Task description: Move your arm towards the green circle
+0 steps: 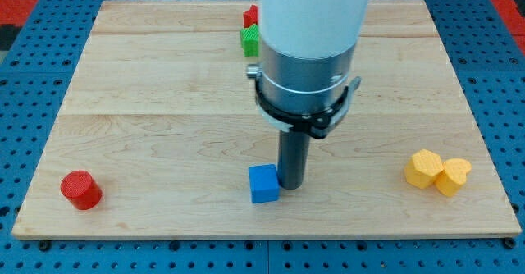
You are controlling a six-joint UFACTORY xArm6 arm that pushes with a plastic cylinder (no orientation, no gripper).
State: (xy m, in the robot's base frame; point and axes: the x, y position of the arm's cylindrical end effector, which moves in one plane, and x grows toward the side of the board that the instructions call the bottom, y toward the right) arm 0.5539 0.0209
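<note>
A green block (249,39) shows at the view's top centre, mostly hidden behind the arm's body, so I cannot make out its shape. A red block (250,15) sits just above it, also partly hidden. My tip (291,184) rests on the board at the lower centre, touching the right side of a blue cube (263,183). The tip is far below the green block.
A red cylinder (80,189) stands at the lower left. A yellow hexagon-like block (423,168) and a yellow heart block (454,175) touch each other at the lower right. The wooden board (148,102) lies on a blue perforated table (25,69).
</note>
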